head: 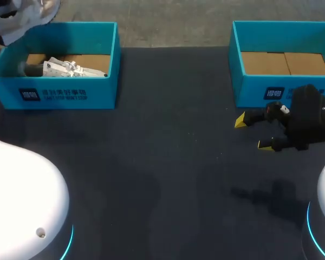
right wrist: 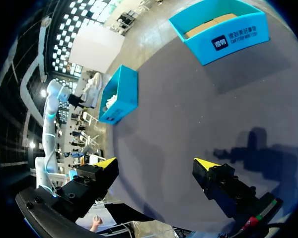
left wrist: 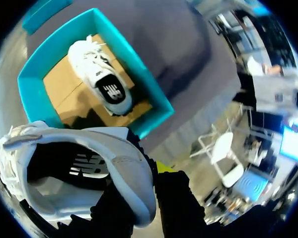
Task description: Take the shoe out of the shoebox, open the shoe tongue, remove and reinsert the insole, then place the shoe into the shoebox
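ok so the left pincer (left wrist: pixel 139 191) is clamping a white shoe (left wrist: pixel 124 148) at the heel end. One finger is going down inside the collar, and the other, with its yellow tip peeking out, is pressing on the outside. So it's properly holding that shoe by the heel wall. The shoe is hanging in the air above the left box (head: pixel 59 95), out past its back left corner going by the head view, and it's not touching the box. Its opening is facing the wrist camera, with the dark inside showing.

The other shoe (head: pixel 70 67), also white, is sitting inside the left box on the cardboard floor. It's lying along the box's length with its heel toward the box's left end, opening facing up.

The right pincer (head: pixel 253 132) is hovering over the dark desk (head: pixel 168 162), well off to the right of the left box and a bit nearer the robot than it. Its fingers are spread wide and gripping nothing.

The right box (head: pixel 249 89) is sitting well apart from the left box, off to its right and in line with it along the far side of the desk, with its cardboard floor showing
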Robot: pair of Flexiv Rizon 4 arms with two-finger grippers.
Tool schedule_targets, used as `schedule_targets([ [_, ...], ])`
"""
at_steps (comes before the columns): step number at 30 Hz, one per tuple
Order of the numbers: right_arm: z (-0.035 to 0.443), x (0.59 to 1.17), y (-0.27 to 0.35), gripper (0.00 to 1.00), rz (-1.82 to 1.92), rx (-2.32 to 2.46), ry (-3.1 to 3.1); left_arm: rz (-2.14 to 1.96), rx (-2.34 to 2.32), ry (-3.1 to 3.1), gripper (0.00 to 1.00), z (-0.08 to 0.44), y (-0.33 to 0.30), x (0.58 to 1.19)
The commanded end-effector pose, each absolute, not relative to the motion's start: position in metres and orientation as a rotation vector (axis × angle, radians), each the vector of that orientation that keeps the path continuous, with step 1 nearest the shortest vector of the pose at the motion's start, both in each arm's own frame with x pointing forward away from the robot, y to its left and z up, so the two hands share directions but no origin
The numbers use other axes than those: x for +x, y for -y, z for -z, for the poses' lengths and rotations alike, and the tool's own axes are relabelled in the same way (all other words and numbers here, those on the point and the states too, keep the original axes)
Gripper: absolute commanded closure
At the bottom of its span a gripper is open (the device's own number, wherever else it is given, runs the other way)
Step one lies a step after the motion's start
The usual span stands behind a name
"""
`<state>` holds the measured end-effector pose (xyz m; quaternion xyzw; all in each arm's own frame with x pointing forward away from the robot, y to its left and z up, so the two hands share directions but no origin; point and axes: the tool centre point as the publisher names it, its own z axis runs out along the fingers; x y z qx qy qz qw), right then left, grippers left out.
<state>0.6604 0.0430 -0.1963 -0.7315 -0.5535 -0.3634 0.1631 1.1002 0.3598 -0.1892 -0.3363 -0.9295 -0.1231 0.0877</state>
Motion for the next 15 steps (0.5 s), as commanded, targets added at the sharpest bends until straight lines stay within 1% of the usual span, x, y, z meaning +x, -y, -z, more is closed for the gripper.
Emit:
schedule_targets([
  [1,0.197,0.659,-0.044,0.0,1.038,-2.092,1.578,0.402,-1.594,2.585,1.0,0.188,-0.365,1.092],
  [8,0.197,0.659,-0.044,0.0,1.038,-2.092,1.578,0.334,-1.807,2.44,1.0,0.191,-0.361,1.107],
  [15,0.197,0.659,-0.044,0.0,1.038,-2.092,1.578,0.333,-2.071,2.142,1.0,0.195,-0.353,1.126],
])
